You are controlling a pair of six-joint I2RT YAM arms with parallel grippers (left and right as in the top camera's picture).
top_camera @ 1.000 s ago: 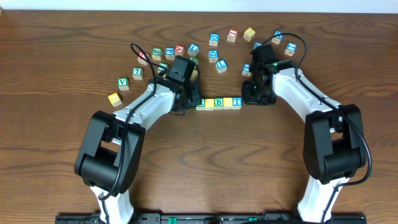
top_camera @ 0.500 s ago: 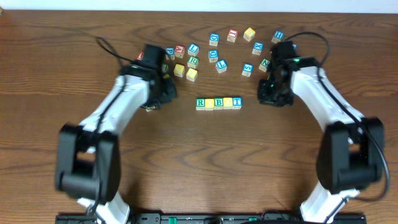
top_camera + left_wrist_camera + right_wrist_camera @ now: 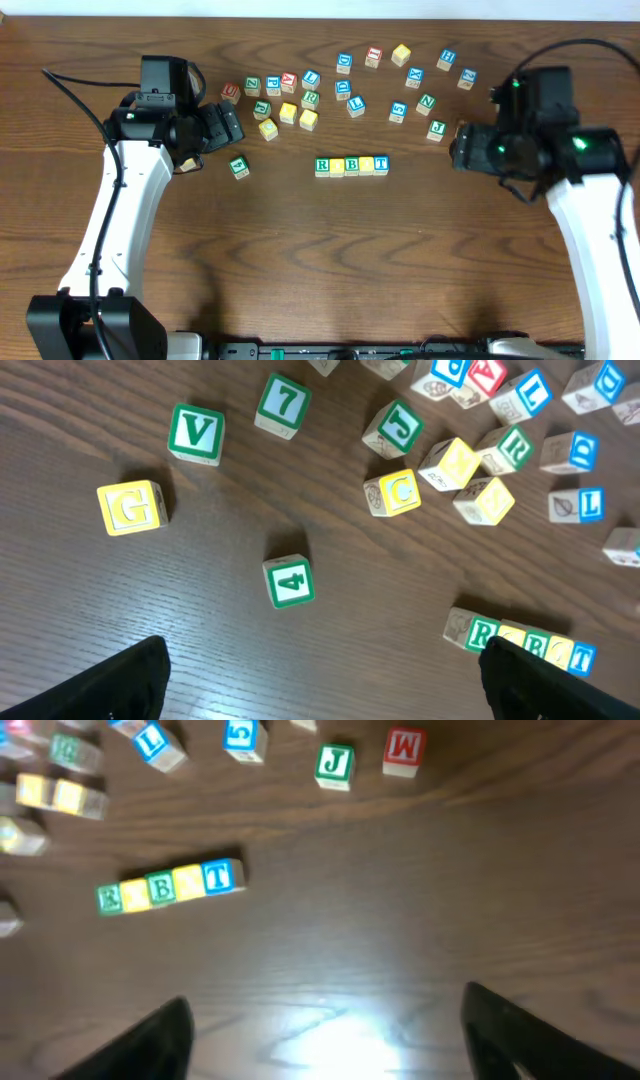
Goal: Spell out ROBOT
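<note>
Spelling so far: nearest the arm bases, one straight touching row on the brown wooden table [image 3: 300,270] reads green-bordered R cube [image 3: 322,165], yellow-faced cube [image 3: 337,166], green-bordered B cube [image 3: 352,165], a second yellow face, blue-bordered T cube [image 3: 381,163].
Yellow faces: too small to tell whether an O shows.
Stray neighbour: green-bordered 4 cube [image 3: 238,167], level with the row, well apart on its left.
Left pincer [image 3: 330,685]: spread wide, nothing between its fingers, over bare table left of the row, near the 4 cube.
Right pincer [image 3: 330,1035]: spread too, empty, well apart on the row's right.
Far side: loose cubes with other letters, among them a green-bordered J cube [image 3: 335,765] and a red-lettered M cube [image 3: 403,750], scattered beyond the row.
Step in hand: by my reading, placing is finished and both arms stand clear.
Next move: probably only a check of the yellow faces. Turning one would call for a narrow pinch from above, since its neighbours touch it on both sides.
</note>
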